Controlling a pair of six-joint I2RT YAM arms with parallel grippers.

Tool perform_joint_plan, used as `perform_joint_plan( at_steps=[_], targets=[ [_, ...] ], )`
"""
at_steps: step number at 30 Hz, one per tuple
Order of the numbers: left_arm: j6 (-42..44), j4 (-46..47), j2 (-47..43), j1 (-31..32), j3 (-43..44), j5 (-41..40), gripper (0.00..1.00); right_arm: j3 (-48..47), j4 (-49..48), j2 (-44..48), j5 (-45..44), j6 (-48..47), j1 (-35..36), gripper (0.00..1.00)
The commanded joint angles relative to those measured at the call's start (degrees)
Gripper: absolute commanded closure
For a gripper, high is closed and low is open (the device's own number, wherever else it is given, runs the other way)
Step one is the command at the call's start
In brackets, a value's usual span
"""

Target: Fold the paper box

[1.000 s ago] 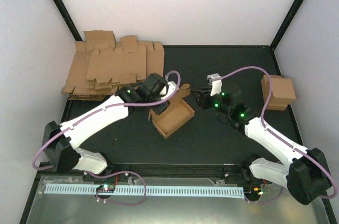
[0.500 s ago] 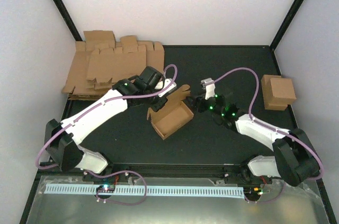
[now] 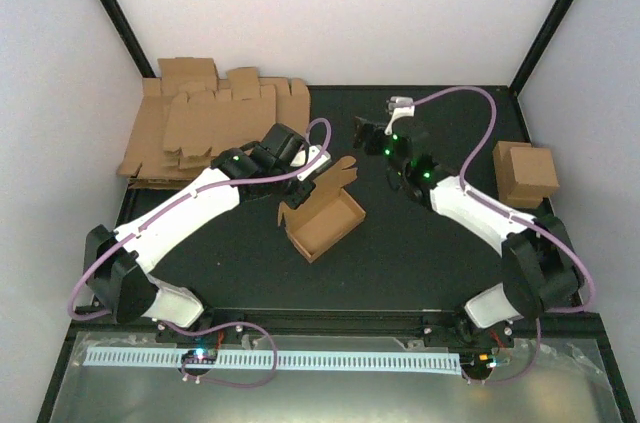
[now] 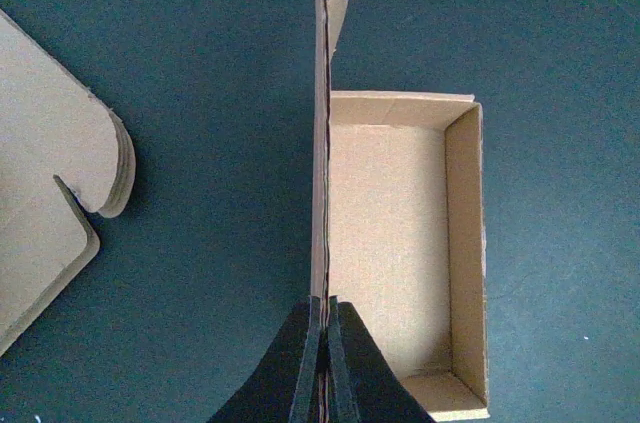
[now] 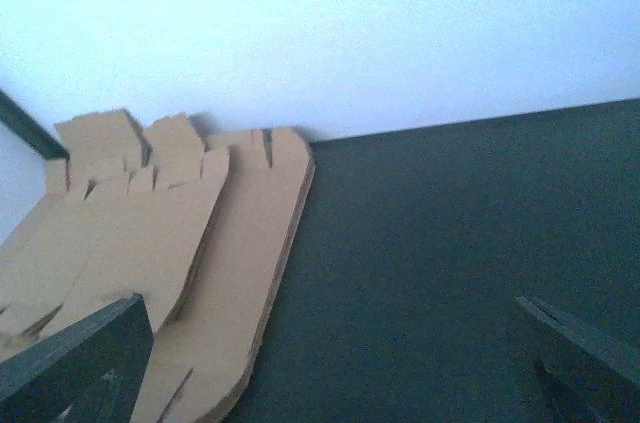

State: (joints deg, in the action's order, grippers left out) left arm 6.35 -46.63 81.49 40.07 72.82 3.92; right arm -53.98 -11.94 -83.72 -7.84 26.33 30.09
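Observation:
The paper box (image 3: 325, 223) sits mid-table as an open brown tray with its lid panel standing upright. In the left wrist view the tray's inside (image 4: 395, 243) lies right of that upright panel (image 4: 320, 143). My left gripper (image 3: 318, 175) (image 4: 322, 308) is shut on the panel's edge, its fingers pressed flat against both faces. My right gripper (image 3: 365, 130) is raised behind the box, apart from it, pointing toward the back left. It is open wide (image 5: 330, 373), with dark mat and part of the flat blanks seen between its fingers (image 5: 85, 363).
A pile of flat brown blanks (image 3: 205, 128) (image 5: 180, 253) (image 4: 45, 213) lies at the back left corner. A closed, folded box (image 3: 525, 173) stands at the right edge. White walls and black frame posts bound the mat.
My right gripper has pulled away from the box's right side toward the back and opened wide. The left gripper keeps its pinch on the upright panel, and the box has shifted slightly.

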Motion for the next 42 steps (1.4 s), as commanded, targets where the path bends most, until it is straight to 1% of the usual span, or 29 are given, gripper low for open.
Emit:
perform_joint_plan(
  at_steps=[1,12,18,23,27,31,34,42],
  targets=[
    [-0.79,1.27,-0.99,-0.66,0.47,1.16,0.99,-4.6,1.02,-3.34,-7.29,0.9,0.04,0.0],
    [-0.47,1.81,-1.25,-0.82,-0.25,2.0,0.98,-12.67,3.43,-9.72,-10.23,-0.33,0.35,0.01],
    [-0.31,2.07,-1.6,-0.83,-0.25,1.96,0.98,-11.77,-0.55,-8.95,-9.0,-1.38,0.35,0.01],
    [0.86,1.0,-1.11,-0.87,0.53,2.73,0.98,-8.02,-3.24,-6.11,-2.48,-3.63,0.32,0.0],
    [0.46,-0.29,-0.8,-0.86,1.27,3.07,0.99,-2.4,-4.34,-1.63,0.25,-6.89,0.11,0.01],
    [-1.31,0.03,-2.01,-0.94,0.75,5.09,0.98,1.64,-2.19,2.35,2.82,-7.53,-0.32,0.01],
    [-2.52,0.76,-3.52,-0.94,-0.25,7.67,0.98,5.56,-3.57,5.25,5.27,-7.61,-0.4,0.01],
    [-4.85,-0.04,-6.95,-0.96,-2.25,11.62,0.98,11.42,-1.64,12.81,8.74,-7.64,-0.38,0.01]
  ],
)
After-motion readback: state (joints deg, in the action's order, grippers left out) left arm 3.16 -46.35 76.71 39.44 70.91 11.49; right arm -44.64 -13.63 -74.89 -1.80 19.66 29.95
